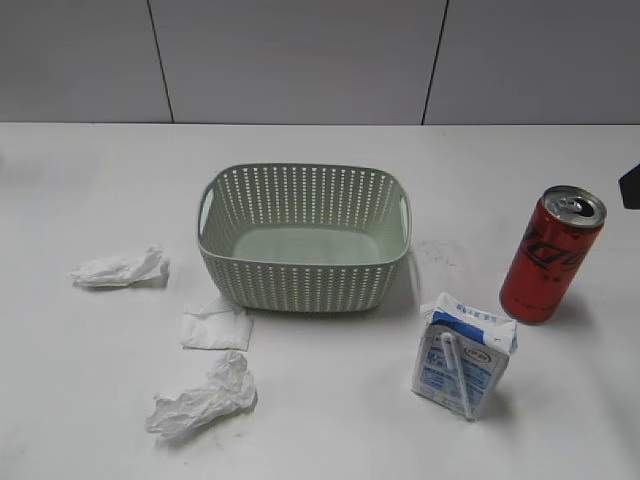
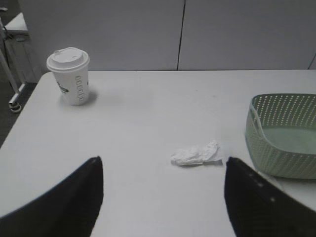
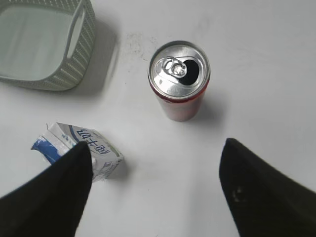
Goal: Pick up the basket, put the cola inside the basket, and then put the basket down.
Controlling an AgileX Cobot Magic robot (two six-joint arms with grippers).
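Note:
The pale green basket (image 1: pixel 305 236) stands empty on the white table, mid-view; it also shows in the left wrist view (image 2: pixel 281 136) at the right and in the right wrist view (image 3: pixel 44 44) at the top left. The red cola can (image 1: pixel 551 253) stands upright to the basket's right, with its silver top seen from above in the right wrist view (image 3: pixel 179 79). My right gripper (image 3: pixel 155 158) is open and empty, hovering above the table just short of the can. My left gripper (image 2: pixel 163 173) is open and empty, left of the basket. Only a dark tip of my right arm at the exterior view's right edge shows.
A white-and-blue milk carton (image 1: pixel 464 354) stands in front of the can, by my right gripper's left finger (image 3: pixel 76 150). Three crumpled tissues (image 1: pixel 122 268) (image 1: pixel 217 326) (image 1: pixel 202 398) lie left of and in front of the basket. A lidded paper cup (image 2: pixel 70 75) stands far left.

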